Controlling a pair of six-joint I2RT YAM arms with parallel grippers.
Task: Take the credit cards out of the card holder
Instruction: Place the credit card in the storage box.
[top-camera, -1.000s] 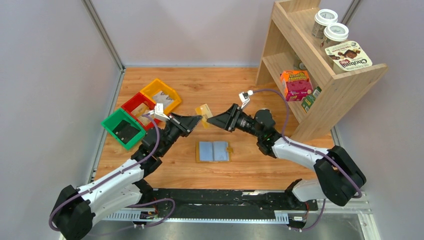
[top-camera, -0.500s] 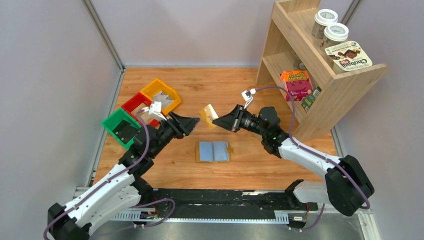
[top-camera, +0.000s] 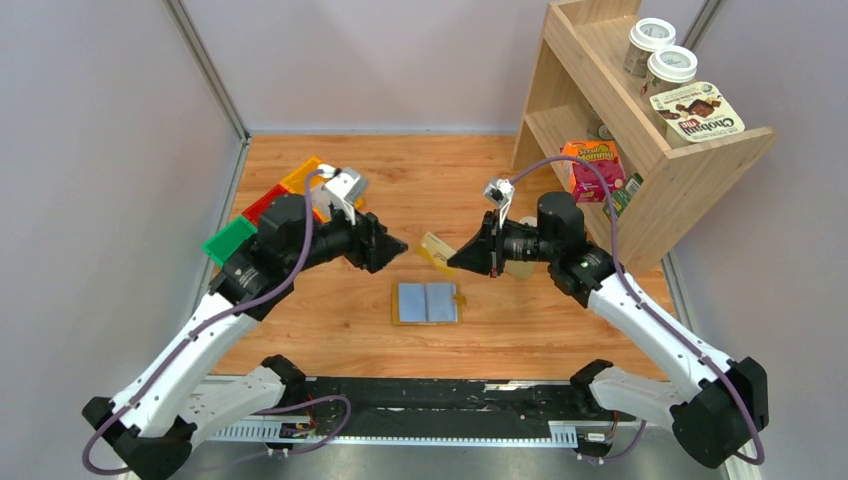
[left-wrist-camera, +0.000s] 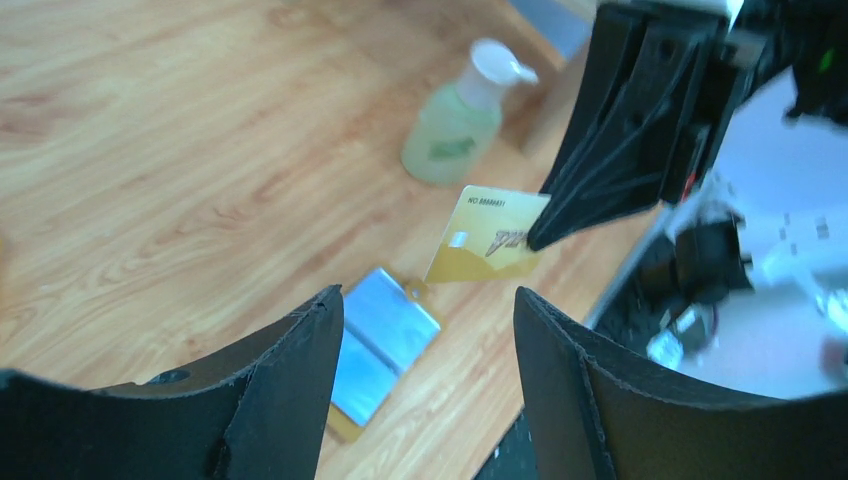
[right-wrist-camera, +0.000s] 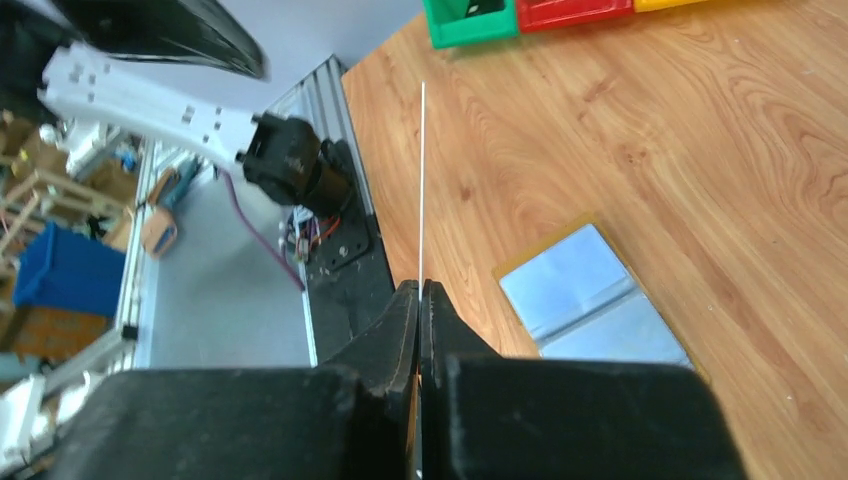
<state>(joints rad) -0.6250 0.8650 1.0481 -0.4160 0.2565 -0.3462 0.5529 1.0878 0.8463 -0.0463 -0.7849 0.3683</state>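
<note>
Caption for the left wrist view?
Framed by the open left tool, the right tool pinches a gold credit card in mid-air; the card holder lies open on the table.

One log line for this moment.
left gripper open, empty | right gripper shut on card, midair | card holder open on table

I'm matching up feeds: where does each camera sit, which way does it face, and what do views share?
Top external: above and behind the bases, looking down on the wooden table; both arms, left gripper and right gripper show.
Left wrist: on the left arm, facing the right gripper; its own open fingers frame the view.
Right wrist: on the right arm, facing the table and the left arm; its shut fingers show.
Shared: all three show the thin gold credit card the right gripper holds, and the open mustard-yellow card holder.
</note>
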